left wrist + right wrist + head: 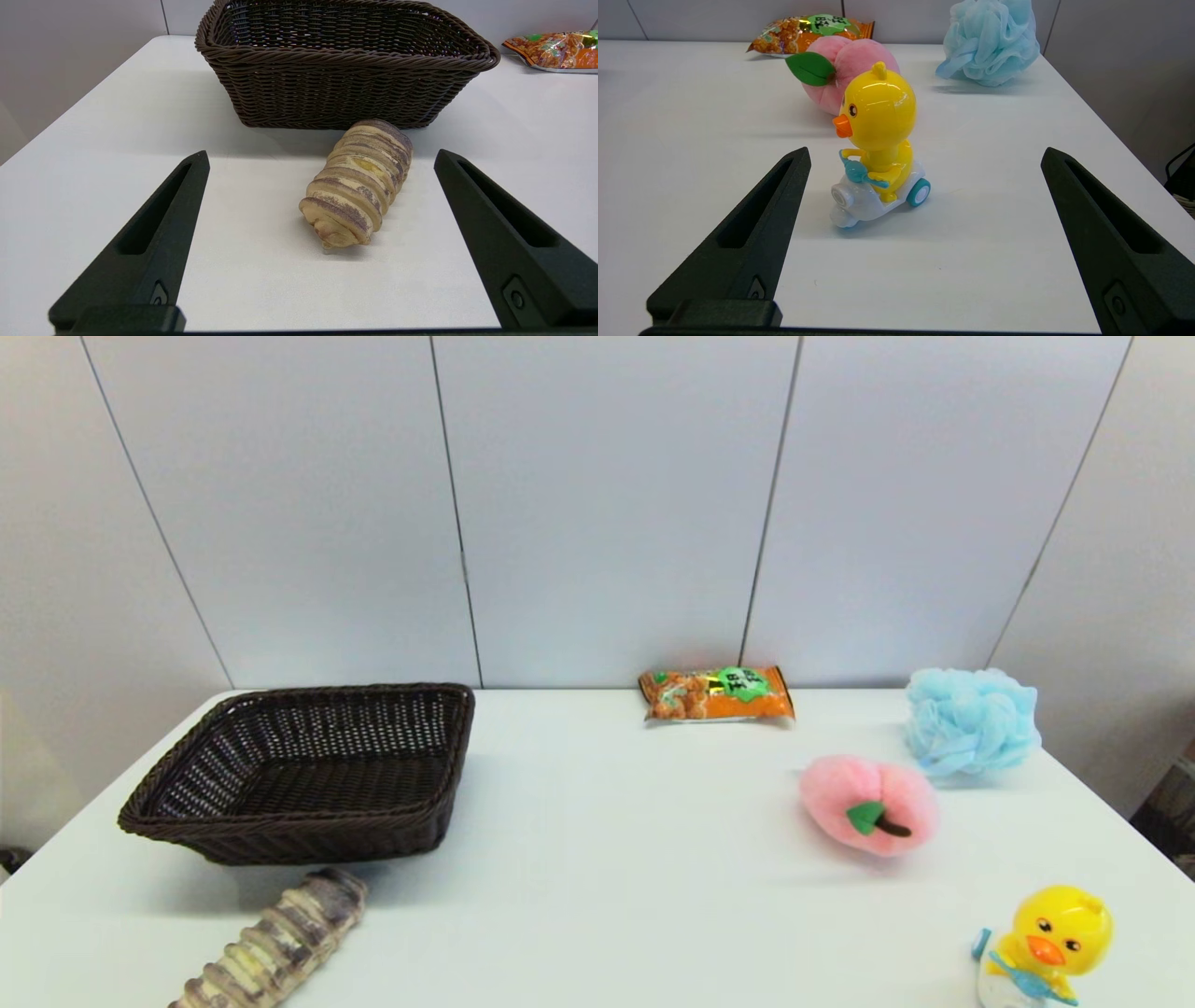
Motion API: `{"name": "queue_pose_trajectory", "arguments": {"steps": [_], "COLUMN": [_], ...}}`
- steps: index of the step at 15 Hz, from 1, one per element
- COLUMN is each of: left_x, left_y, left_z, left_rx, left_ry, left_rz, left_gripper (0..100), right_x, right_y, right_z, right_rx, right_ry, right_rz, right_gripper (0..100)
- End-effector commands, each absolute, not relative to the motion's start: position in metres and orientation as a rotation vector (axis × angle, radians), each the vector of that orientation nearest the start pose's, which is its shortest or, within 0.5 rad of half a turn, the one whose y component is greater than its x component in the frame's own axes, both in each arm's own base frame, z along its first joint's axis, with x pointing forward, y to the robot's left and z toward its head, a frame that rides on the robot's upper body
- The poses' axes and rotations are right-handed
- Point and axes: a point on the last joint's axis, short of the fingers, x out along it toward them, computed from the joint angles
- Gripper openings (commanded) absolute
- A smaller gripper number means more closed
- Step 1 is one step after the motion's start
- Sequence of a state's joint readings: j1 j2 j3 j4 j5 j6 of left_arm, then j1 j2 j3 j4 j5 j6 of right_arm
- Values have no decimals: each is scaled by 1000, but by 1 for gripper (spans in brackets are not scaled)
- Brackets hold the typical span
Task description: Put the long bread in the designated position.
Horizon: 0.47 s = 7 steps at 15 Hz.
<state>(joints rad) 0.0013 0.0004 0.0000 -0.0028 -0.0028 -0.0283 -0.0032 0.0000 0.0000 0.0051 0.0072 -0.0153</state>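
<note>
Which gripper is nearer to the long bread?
Left. The left gripper is open with the long bread lying just ahead between its fingers. The right gripper is open over the table's near right part, facing the duck toy.

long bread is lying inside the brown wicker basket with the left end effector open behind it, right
Not quite. The long bread is not inside the brown wicker basket; it lies on the table just in front of the basket's near wall, as the left wrist view and the head view both show. The rest holds: the left end effector is open, its fingers spread on either side of the loaf.
</note>
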Motion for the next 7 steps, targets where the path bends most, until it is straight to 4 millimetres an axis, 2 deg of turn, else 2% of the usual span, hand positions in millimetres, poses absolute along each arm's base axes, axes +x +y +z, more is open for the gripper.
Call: {"name": "queue_pose_trajectory", "arguments": {"steps": [1, 7], "left_x": [-23, -23], "left_y": [0, 0], "left_z": [75, 75], "left_rx": [-29, -29], "left_ry": [-2, -2], "left_rz": [-2, -2], "left_gripper": [100, 100], "right_x": [-23, -23], "right_y": [0, 0], "right_z": [75, 75], "right_rx": [-14, -24], "right_ry": [6, 6], "right_rz": [3, 9], "right_gripper": [100, 100]}}
